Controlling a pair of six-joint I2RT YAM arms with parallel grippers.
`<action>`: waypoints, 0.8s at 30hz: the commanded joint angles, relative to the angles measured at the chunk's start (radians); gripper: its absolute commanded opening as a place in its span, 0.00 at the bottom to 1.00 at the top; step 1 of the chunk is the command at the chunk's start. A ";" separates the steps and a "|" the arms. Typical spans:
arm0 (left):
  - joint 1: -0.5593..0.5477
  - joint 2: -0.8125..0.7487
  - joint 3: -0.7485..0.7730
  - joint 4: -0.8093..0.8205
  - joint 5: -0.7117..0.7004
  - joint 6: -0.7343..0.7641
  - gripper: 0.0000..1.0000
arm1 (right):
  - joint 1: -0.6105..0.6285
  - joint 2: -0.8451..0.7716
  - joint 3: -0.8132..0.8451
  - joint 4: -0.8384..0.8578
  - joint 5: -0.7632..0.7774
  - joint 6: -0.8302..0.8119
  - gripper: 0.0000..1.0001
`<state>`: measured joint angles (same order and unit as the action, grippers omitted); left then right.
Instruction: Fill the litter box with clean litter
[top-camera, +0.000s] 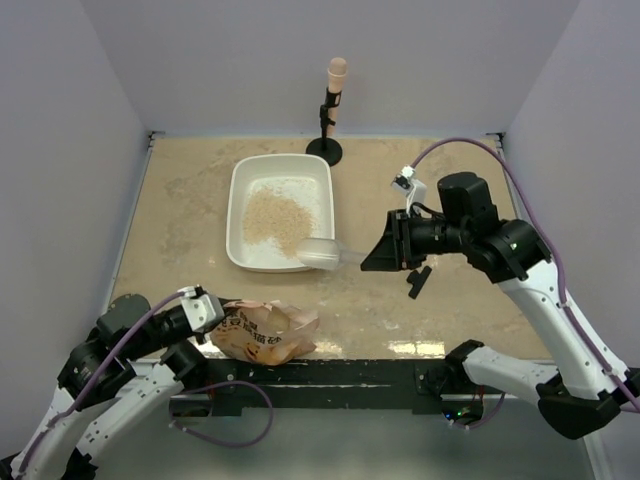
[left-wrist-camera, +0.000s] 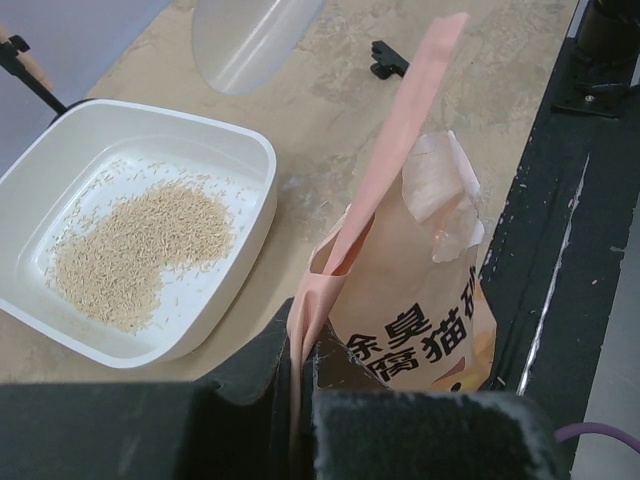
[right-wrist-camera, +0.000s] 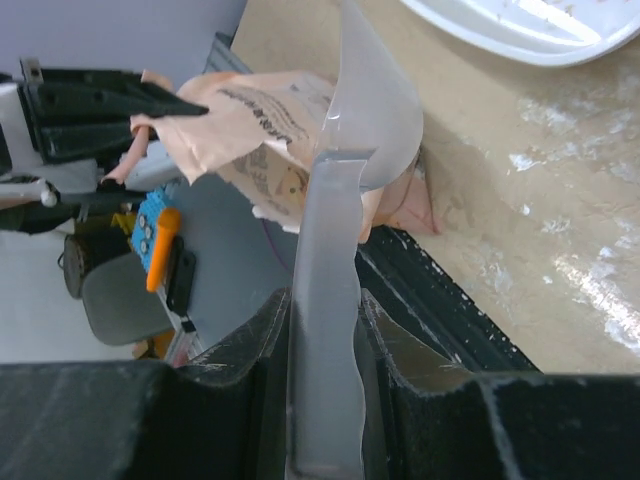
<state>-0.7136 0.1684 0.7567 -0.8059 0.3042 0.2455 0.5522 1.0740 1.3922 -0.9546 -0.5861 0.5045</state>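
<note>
Clear plastic scoop (top-camera: 325, 253) at the near right corner of the white rectangular litter box (top-camera: 237, 215).
The right tool (top-camera: 375, 255) is clamped on its handle; the left tool (top-camera: 213, 318) pinches the crinkly orange-pink bag (top-camera: 262, 333). Tan litter granules (top-camera: 278, 220) cover part of the tray, so the scoop likely needs a slow, level dip into a steadily held bag. Mottled beige bench (top-camera: 450, 320), lilac walls (top-camera: 250, 60).

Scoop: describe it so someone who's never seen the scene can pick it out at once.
Start at the white litter box in the middle of the table. At its near right corner is the scoop, its handle clamped in the right gripper. It is the only clear, colourless plastic thing; the bag nearby is crinkly orange-pink.
</note>
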 joint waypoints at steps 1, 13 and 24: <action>0.006 0.031 0.135 0.232 -0.027 -0.022 0.00 | 0.014 -0.058 -0.067 0.050 -0.145 -0.057 0.00; 0.006 0.106 0.194 0.214 -0.073 -0.049 0.00 | 0.130 -0.106 -0.159 0.074 -0.192 -0.046 0.00; 0.008 0.069 0.158 0.231 -0.048 -0.060 0.00 | 0.209 -0.037 -0.182 0.117 -0.146 -0.006 0.00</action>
<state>-0.7136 0.2832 0.8444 -0.8841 0.2539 0.2085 0.7483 1.0035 1.2140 -0.8963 -0.7296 0.4854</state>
